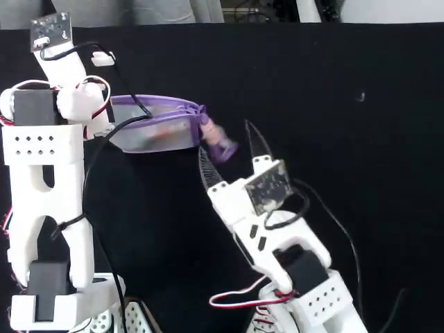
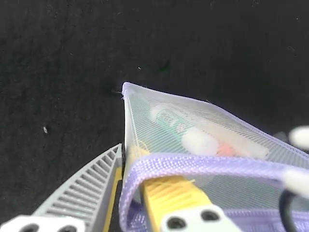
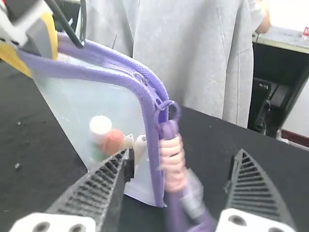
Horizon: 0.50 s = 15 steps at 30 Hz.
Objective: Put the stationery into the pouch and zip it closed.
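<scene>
The pouch, clear mesh with purple trim, hangs above the black table, its end clamped by the left gripper. The left wrist view shows the stationery inside. The right wrist view shows the zip pull at the pouch's far corner, between the spread, non-contacting fingers of the right gripper.

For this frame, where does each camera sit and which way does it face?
High view: fixed above, looking down on the black table; both white arms show, meeting at the pouch.
Left wrist view: on the left arm, looking along the left gripper, which is shut on the pouch's edge.
Right wrist view: on the right arm, facing the zip pull, which lies between the fingers of the open right gripper.
Shared: both wrist views show the pouch with stationery inside.
</scene>
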### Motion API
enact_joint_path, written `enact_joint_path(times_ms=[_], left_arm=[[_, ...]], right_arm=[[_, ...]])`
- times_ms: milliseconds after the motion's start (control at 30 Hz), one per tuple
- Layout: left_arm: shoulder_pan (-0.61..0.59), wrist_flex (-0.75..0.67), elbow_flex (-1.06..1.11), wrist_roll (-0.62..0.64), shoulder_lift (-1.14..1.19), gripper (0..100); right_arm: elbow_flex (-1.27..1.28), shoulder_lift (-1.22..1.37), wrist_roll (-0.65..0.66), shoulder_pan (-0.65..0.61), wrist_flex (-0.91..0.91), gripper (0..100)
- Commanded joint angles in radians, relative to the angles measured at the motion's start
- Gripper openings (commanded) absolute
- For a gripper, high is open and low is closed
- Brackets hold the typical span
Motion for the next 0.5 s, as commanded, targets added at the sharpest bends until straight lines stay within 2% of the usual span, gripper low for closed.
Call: enact_joint_path(times_ms=[0,200,467], left_arm=[[-0.010,-0.020,-0.021,-0.011,-0.017,3],[-0.010,-0.018,-0.021,-0.011,-0.017,3],[-0.010,-0.012,-0.019,-0.009,-0.017,3]], right_arm=[[0.041,-0.058,-0.031,-0.015,-0.041,30.4],[0.107,0.036,-0.031,-0.012,-0.213,17.6],[0.038,0.346,-0.023,-0.002,-0.407,16.7]])
